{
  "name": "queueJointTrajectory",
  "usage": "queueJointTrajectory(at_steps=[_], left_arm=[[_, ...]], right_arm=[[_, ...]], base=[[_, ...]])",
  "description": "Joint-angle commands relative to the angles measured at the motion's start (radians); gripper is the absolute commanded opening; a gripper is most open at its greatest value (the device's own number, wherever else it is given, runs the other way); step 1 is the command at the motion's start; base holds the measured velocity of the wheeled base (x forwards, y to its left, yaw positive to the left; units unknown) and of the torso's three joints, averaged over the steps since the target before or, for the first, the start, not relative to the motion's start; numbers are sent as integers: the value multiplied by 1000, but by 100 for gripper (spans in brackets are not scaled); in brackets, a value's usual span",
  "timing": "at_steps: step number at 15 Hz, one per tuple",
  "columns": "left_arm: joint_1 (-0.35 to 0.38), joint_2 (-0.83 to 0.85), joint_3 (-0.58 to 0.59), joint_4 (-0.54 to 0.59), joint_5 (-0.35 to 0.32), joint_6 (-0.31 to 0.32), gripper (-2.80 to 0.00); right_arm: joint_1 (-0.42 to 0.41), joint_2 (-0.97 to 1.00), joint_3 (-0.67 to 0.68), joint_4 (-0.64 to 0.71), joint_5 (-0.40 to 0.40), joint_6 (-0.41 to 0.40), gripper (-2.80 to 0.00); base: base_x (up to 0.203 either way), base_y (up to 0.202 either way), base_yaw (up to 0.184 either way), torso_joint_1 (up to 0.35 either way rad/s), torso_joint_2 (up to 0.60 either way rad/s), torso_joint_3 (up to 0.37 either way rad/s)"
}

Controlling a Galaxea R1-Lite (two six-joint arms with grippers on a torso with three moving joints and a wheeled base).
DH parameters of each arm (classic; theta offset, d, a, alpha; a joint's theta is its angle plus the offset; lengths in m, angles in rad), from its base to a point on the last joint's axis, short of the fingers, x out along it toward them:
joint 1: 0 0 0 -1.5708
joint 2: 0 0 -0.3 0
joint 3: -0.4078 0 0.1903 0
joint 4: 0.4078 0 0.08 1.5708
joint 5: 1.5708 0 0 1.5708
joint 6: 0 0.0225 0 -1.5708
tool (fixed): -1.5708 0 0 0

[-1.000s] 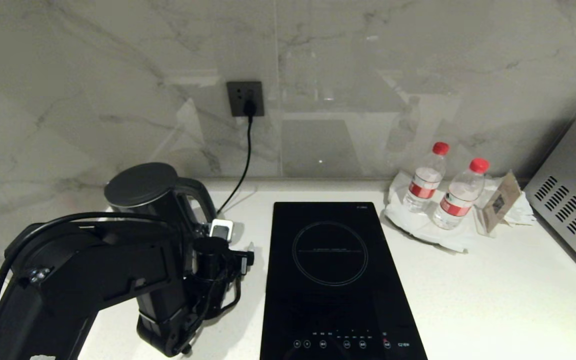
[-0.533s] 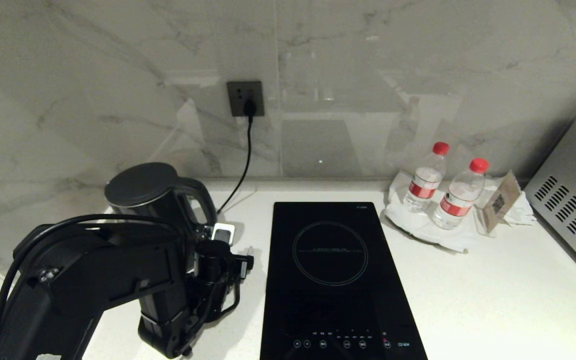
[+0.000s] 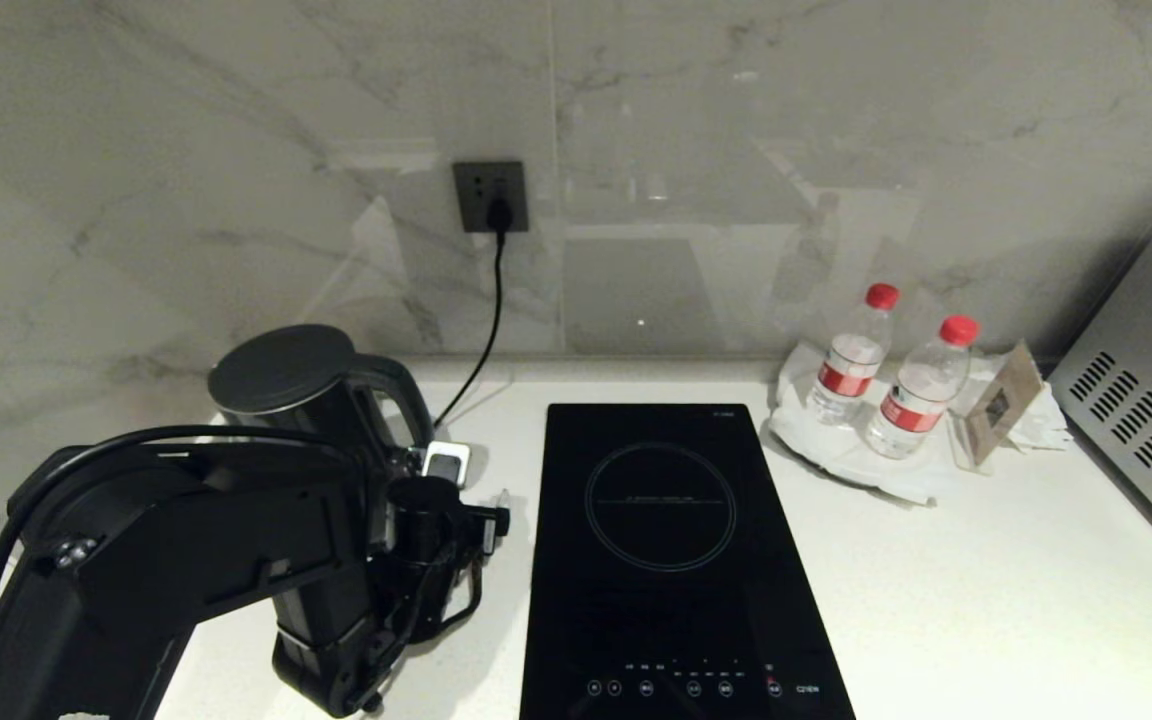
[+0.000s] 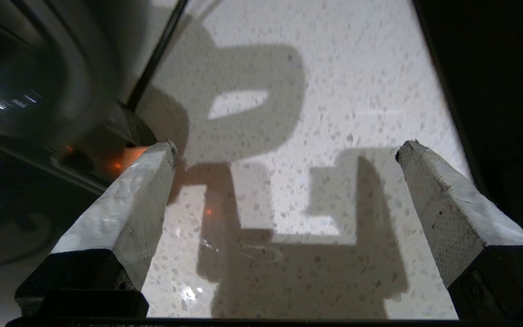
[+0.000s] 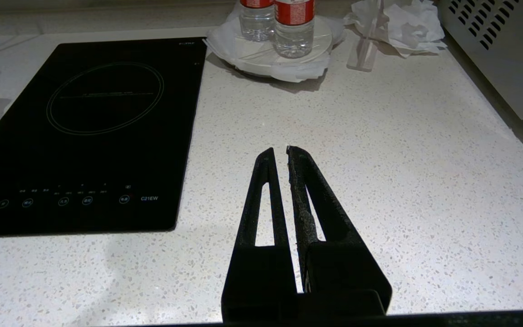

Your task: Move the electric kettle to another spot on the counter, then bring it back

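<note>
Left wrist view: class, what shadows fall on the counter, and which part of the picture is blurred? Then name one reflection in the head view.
Left wrist view: the open left gripper casts hard-edged finger shadows on the speckled counter, with a loop-shaped shadow beyond; the electric kettle at the edge is a dark blur. Head view: the glossy marble wall mirrors the water bottles.

The desk [image 5: 379,150] is white speckled stone with a smooth, faintly shiny finish, and the hob [image 3: 671,560] set in it is glossy black glass. The electric kettle [image 3: 286,385] looks glossy black with a matt lid; the left gripper's pads [image 4: 125,213] are rough and pale grey, and the wall [image 3: 736,150] is polished marble.
</note>
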Motion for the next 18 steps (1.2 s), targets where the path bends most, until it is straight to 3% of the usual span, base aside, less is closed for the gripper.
queueJointTrajectory(at_steps=[1,10,18], left_arm=[[-1,-28,5,-10,3,1,0],[-10,-10,104,-43,-5,7,0],[-26,61,30,-12,5,7,0]], right_arm=[[0,0,0,0,0,0,-280],[0,0,1,0,0,0,-280],[0,0,0,0,0,0,-280]], base=[[0,0,0,0,0,0],[0,0,0,0,0,0],[0,0,0,0,0,0]])
